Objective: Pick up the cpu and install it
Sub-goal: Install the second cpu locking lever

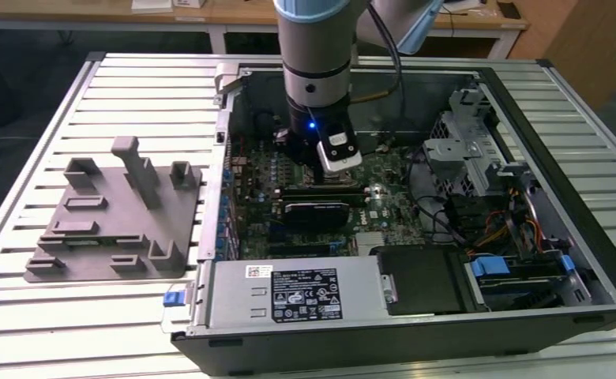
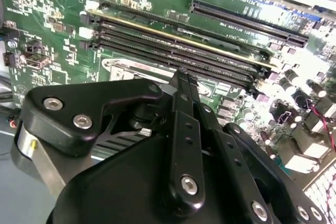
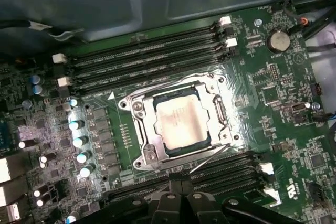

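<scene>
While gripper (image 3: pixel 181 195) hovers over motherboard (image 3: pixel 273 98), fingers pressed together, holding nothing, cpu (image 3: pixel 180 120) sits seated in socket frame (image 3: pixel 144 153).

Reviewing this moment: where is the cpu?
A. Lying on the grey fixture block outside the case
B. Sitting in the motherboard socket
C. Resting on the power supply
B. In the first wrist view the silver-topped cpu lies inside the metal frame of the motherboard socket, between the memory slots.
</scene>
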`<state>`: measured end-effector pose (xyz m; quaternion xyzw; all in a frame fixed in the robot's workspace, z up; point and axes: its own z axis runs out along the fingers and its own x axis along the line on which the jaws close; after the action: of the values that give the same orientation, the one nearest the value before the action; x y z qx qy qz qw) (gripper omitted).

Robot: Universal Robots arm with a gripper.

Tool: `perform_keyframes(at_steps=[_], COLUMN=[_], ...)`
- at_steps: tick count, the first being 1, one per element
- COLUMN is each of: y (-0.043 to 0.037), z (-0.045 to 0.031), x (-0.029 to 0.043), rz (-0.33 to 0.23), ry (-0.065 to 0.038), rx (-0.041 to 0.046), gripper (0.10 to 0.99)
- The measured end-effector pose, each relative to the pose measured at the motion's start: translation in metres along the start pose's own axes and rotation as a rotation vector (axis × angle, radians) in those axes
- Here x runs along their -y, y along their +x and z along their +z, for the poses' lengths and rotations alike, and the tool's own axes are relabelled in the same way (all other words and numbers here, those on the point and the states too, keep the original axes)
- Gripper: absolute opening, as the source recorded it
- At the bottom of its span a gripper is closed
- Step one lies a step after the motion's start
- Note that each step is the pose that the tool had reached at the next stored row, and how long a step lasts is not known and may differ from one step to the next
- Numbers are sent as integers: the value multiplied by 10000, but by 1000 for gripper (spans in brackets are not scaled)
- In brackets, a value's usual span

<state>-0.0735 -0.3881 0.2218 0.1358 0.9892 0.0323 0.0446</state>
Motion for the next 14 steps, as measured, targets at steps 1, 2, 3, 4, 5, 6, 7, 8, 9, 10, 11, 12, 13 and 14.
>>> perform_keyframes(at_steps=[1,2,3,4,5,6,7,8,9,10,11,12,13,14], y=[0,0,-1,-2,-3,-4,-5,-5,-4,-3,-1,2,6,12], z=[2,4,4,5,5,5,5,5,6,7,8,10,12,16], x=[8,17,28,41,56,73,93,111,126,139,149,159,169,177], rz=[1,3,5,7,10,14,17,21,25,30,38,46,55,64], ry=[-91,-169,-224,-262,-303,-344,-385,-425,-466,-524,-611,-710,-813,-913], rx=[-25,-47,-62,-73,-84,-96,-107,-118,-130,-146,-170,-198,-226,-254], gripper=[106,106,106,106,106,106,106,106,106,106,106,106,106,106])
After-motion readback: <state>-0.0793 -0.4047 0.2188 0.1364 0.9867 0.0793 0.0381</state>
